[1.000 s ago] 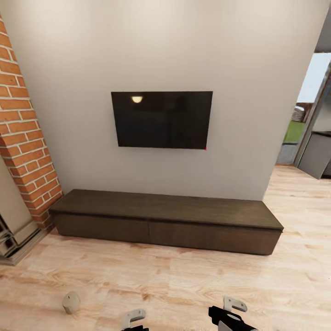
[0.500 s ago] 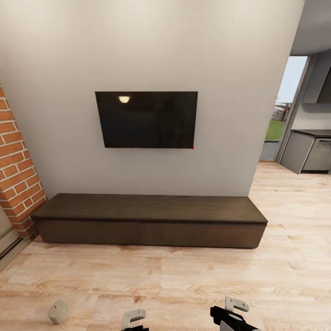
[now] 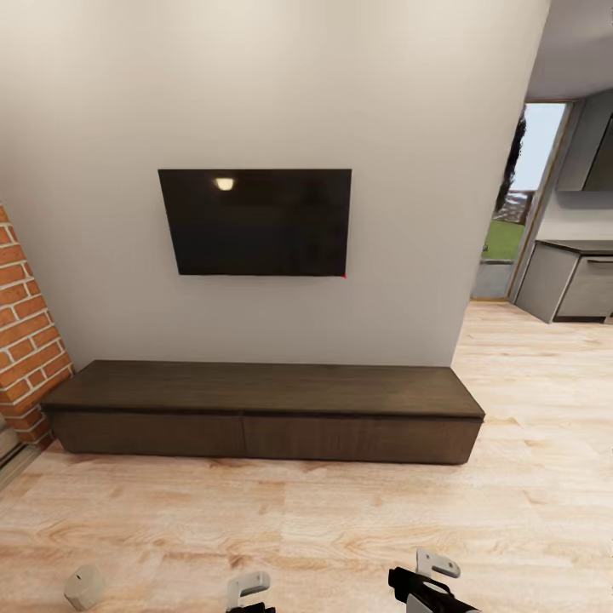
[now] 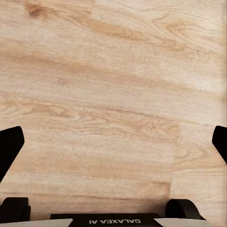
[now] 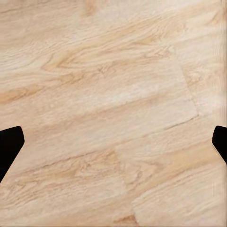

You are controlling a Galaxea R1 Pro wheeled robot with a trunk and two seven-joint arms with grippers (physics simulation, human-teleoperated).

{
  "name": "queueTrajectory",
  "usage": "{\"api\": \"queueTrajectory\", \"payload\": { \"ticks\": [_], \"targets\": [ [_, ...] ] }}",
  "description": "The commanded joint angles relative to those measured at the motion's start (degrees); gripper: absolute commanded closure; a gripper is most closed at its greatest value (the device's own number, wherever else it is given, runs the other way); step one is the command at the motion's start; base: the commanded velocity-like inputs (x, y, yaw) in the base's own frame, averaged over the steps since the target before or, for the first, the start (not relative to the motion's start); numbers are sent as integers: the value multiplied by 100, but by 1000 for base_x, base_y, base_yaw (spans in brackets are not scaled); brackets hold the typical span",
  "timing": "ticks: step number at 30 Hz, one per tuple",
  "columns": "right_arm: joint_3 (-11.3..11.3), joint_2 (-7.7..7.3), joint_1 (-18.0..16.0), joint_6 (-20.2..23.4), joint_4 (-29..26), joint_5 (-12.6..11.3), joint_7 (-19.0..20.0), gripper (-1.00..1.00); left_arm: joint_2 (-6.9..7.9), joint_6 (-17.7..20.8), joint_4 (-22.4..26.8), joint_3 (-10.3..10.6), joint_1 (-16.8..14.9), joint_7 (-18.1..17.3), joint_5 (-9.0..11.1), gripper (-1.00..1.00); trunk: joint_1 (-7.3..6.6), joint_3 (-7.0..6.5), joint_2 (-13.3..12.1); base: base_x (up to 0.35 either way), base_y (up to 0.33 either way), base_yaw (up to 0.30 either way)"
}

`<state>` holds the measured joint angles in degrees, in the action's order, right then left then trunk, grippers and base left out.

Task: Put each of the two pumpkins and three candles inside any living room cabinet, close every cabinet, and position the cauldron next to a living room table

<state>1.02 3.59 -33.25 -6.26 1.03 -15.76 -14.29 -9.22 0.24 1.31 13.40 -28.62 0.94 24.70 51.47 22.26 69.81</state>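
Dark-brown wood marks the cabinet: long, low, two wide handle-less fronts, both flush and shut, its top bare. It stands against the pale wall, directly below the black screen.

Change over the last second: the whole head view has swung. Cabinet and screen now sit further left in frame, less of the brick column shows beside the cabinet's left end, and more of the doorway past its right end has opened up. That is the camera turning, not the furniture moving.

One candle lies on the plank floor, well in front of the cabinet's left end: stubby, grey-beige, apparently tipped on its side. It has slid toward the lower-left corner of the view with the same swing.

Judgement: the robot is turning away from this candle or squaring up to the cabinet; which one I cannot tell. Nothing is stowed from what shows, and no drawer is open to receive anything.

Left gripper: dark fingertips at the two edges of the wrist view, jaws spread wide, only floor between them. Right gripper: same, jaws spread, holding nothing. Both hang low, in front of the cabinet.
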Motion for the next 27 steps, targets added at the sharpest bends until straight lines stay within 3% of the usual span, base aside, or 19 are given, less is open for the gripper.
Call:
{"api": "queueTrajectory", "payload": {
  "ticks": [1, 17, 27],
  "targets": [
    [12, 2, -6, -34, 11, -41, -4, -100, -1, 3, 0, 49, -4, 8, 53, -100, 1, 6, 4, 133, -260, 0],
    [20, 36, -6, -42, 15, -31, 18, -100, 5, 3, 0, 49, -4, -7, 53, -100, 1, 6, 4, 148, -238, -3],
    [17, 130, -5, -55, 12, -27, 20, -100, 24, 3, 0, 49, -4, -14, 53, -100, 1, -12, 4, 305, -22, -208]
  ]
}}
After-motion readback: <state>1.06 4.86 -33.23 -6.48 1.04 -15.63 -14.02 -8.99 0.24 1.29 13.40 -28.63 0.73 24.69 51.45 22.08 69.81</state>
